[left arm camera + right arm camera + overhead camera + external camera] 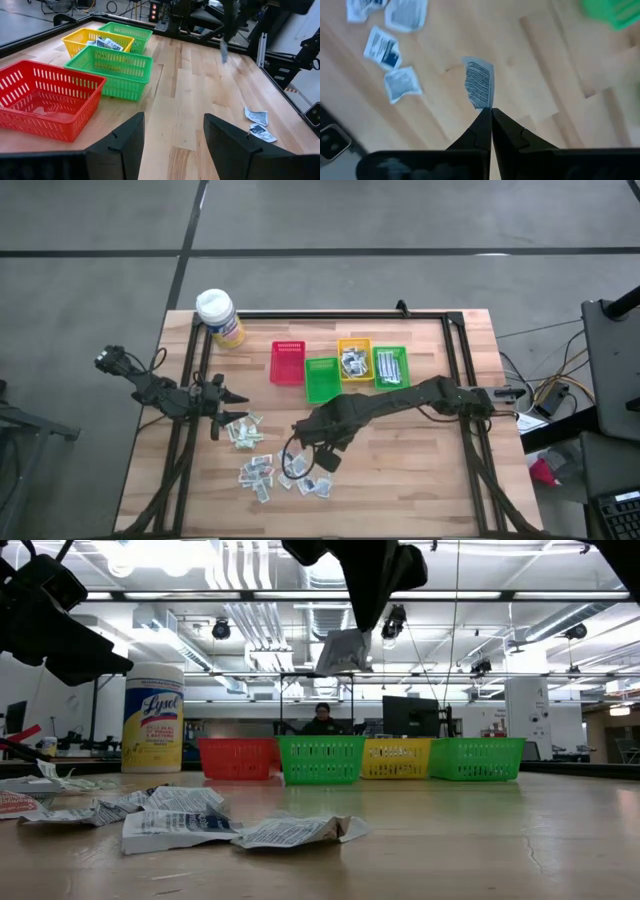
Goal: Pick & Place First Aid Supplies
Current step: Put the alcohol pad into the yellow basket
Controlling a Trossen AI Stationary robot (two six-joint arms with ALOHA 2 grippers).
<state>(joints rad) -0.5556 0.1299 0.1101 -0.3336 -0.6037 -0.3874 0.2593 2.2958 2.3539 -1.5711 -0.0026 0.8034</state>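
Right pincer (491,112) held one packet (479,82) by its edge, lifted above the surface (420,470).

Its jaws were pinched tight on the packet's lower rim; the thin wrapper looked light, limp and crinkly, best nipped at a border. More packets (268,472) lay scattered on the wood near the front, others already in the yellow bin (354,362). The left pincer (172,145) waited beside them, jaws wide and empty. Print on the wrappers could not be read.

Yellow wipes canister (220,317) at table (420,480) corner, red bin (288,362), two green bins (321,379), yellow bin (354,359), person (322,719) beyond
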